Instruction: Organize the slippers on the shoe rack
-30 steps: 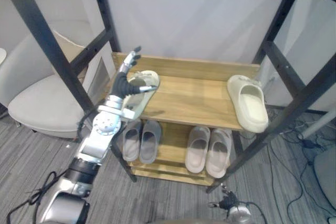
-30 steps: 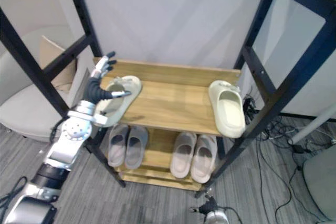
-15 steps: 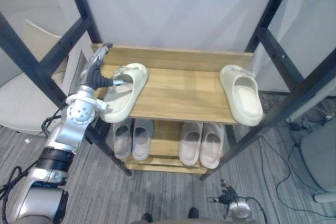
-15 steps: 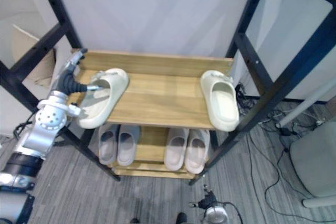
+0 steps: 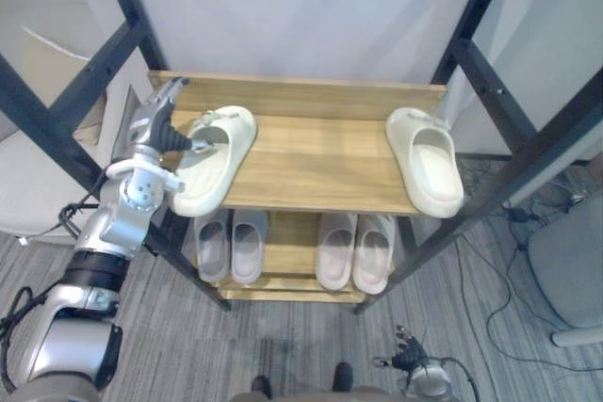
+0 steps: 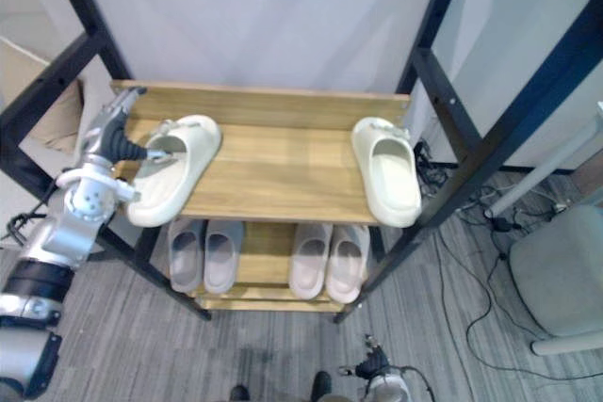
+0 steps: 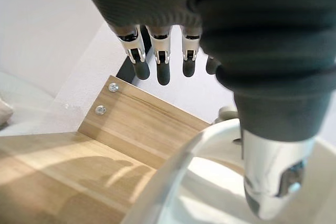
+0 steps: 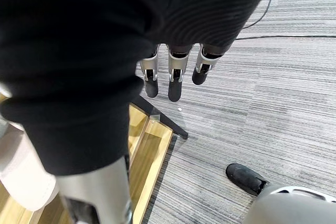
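The left hand is released: fingers straight, reaching past the rim of a cream slipper, thumb poked into its foot opening, nothing clenched. That slipper lies slanted right against the hand on the top level of the shoe rack, its near end hanging over the front edge. Its mate sits well away from the hand, at the opposite end of the same level. The step looks like straightening this slipper; the next move probably calls for pushing it inward and turning it square, toward its mate. The right hand hangs relaxed, fingers straight, above the floor
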Motion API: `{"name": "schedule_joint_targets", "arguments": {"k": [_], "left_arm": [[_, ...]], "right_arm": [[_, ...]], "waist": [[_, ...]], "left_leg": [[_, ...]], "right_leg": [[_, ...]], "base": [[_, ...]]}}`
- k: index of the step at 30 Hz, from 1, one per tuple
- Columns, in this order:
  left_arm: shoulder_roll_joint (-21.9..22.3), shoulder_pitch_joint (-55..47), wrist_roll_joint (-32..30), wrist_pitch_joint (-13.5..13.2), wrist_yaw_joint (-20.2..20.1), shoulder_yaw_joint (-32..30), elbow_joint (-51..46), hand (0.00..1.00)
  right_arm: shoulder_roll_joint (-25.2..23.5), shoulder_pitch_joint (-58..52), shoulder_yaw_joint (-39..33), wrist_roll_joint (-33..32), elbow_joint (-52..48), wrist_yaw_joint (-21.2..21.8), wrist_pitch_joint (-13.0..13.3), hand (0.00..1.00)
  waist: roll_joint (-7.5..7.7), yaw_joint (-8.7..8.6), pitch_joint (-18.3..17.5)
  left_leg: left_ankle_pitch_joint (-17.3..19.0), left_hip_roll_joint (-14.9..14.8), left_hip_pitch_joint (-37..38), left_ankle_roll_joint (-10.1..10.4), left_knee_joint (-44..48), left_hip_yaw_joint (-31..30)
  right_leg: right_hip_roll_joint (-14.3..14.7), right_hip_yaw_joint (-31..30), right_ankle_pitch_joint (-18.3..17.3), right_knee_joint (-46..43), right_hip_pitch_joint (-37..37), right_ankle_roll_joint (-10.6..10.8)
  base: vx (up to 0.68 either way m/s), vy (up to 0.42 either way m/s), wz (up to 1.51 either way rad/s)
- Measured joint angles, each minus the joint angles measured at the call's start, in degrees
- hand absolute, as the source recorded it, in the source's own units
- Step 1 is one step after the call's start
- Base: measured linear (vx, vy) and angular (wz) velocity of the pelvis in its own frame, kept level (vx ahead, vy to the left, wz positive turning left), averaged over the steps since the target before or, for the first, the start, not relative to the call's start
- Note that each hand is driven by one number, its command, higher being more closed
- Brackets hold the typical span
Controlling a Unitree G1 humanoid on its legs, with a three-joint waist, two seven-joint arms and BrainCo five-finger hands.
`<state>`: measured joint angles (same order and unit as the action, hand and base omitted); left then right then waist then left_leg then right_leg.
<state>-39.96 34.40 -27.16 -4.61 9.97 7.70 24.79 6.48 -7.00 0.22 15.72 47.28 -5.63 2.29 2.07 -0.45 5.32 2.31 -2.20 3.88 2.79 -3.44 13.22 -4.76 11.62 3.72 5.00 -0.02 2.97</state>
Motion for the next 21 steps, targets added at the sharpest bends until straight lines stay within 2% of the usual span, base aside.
{"name": "schedule_joint_targets", "arguments": {"k": [4, 5, 21], "left_arm": [[0.00, 2.98, -1.78, 0.56, -0.04, 1.17, 3.50, 0.00], [-0.03, 3.63, -2.11, 0.69, -0.07, 1.22, 4.26, 1.00], [-1.39, 7.16, -4.20, 1.28, -1.20, 3.51, 8.52, 1.00]], "right_arm": [[-0.29, -0.40, 0.01, -0.01, -1.42, -0.02, 0.17, 0.00], [-0.29, -0.42, 0.01, -0.02, -1.42, -0.02, 0.21, 0.00], [-0.84, -0.93, 0.00, -0.13, -1.46, -0.01, 0.47, 0.00]], "waist": [[-0.04, -0.32, 0.32], [-0.13, -0.32, 0.53], [-0.08, -0.52, 1.32]], "left_leg": [[0.03, 0.00, -0.03, 0.05, 0.00, 0.92], [0.03, -0.04, -0.05, 0.05, 0.00, 1.22], [0.02, 0.09, -0.01, 0.04, 0.01, 2.53]], "right_leg": [[0.12, -0.99, 0.20, -0.19, -0.59, -0.04], [0.13, -1.32, 0.20, -0.48, -0.91, -0.04], [-0.05, -2.71, 0.56, -0.69, -1.64, 0.13]], "base": [[-0.03, -0.006, -0.11], [-0.04, -0.009, -0.14], [-0.02, -0.005, -0.04]]}}
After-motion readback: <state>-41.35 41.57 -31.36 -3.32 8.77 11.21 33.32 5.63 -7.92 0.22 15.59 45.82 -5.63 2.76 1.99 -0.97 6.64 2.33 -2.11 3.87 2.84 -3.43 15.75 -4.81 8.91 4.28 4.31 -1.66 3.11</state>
